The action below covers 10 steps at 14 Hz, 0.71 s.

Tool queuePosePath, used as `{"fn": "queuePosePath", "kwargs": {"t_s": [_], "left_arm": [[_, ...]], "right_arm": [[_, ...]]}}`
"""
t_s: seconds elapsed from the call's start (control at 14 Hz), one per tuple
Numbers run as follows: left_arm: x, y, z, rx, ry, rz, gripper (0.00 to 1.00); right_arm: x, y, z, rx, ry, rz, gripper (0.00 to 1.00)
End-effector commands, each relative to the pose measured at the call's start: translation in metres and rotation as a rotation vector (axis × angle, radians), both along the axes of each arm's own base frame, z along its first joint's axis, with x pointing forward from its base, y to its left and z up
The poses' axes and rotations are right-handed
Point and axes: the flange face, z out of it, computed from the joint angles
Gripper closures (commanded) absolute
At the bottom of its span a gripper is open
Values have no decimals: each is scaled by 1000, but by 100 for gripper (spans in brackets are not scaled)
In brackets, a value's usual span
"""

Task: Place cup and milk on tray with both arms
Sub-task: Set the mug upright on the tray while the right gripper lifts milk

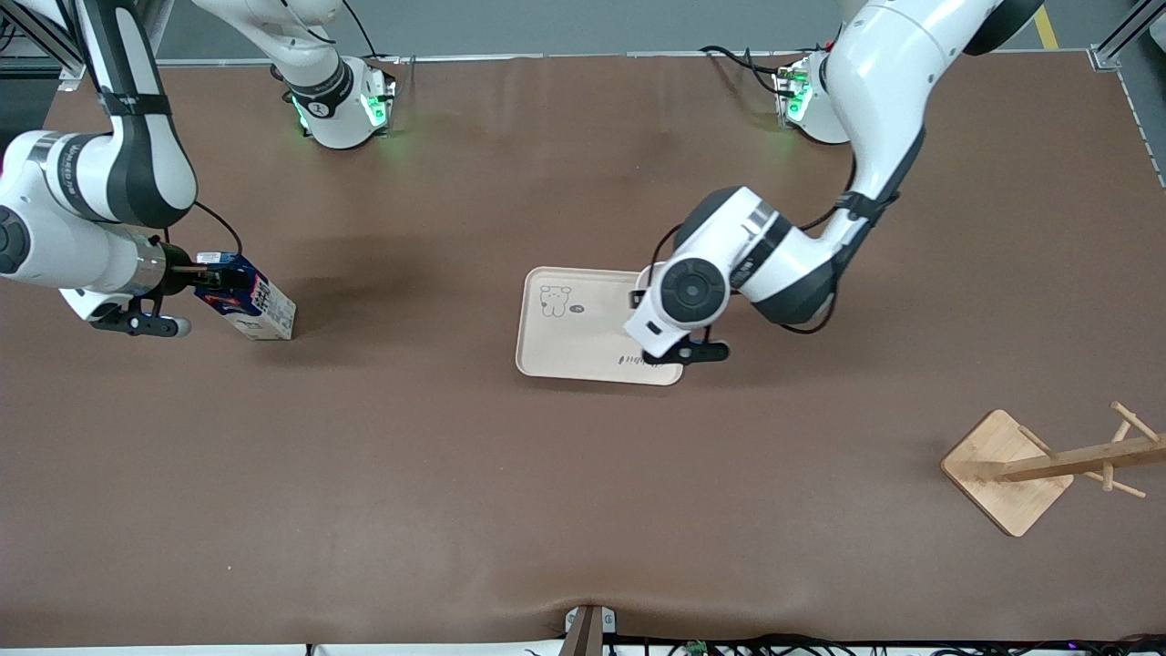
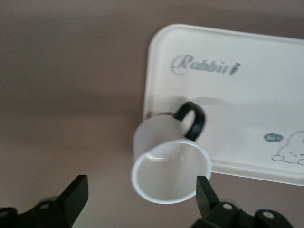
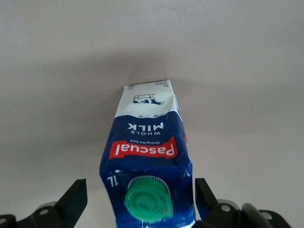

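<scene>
Looks like a robotics lab: two white robot arms (image 1: 783,255) bolted to a brown mat-covered surface (image 1: 455,474), aluminium framing (image 1: 1125,36) at the corners, cables (image 1: 820,645) along the edge.

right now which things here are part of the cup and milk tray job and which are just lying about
Part of the job:
- cup, on the tray's edge, between the open left claw fingers
- milk, on the table, between the open right claw fingers
- tray

Lying about:
- wooden rack, toward the left arm's end

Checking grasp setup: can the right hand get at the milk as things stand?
Probably yes: the right hand is open with a finger either side of the milk, which stands alone on the table.
</scene>
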Motion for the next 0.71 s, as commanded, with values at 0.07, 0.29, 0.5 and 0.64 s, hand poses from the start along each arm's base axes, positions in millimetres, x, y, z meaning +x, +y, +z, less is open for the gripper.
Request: {"fn": "queuePosePath", "kwargs": {"t_s": [0.07,0.29,0.5,0.64], "left_arm": [[0,30,18,39,34,-45,0],[-18,35,-4,76,83,-62,0],[-36,23,-26,95,110,-73,3],[-46,22,-44,88,102,-78,12]], "right_arm": [[-12,-5,-1,-13,-9,4,45],[-11,-7,7,-9,22,-4,100],[6,26,57,16,109,24,100],[15,67,94,34,133,81,100]]}}
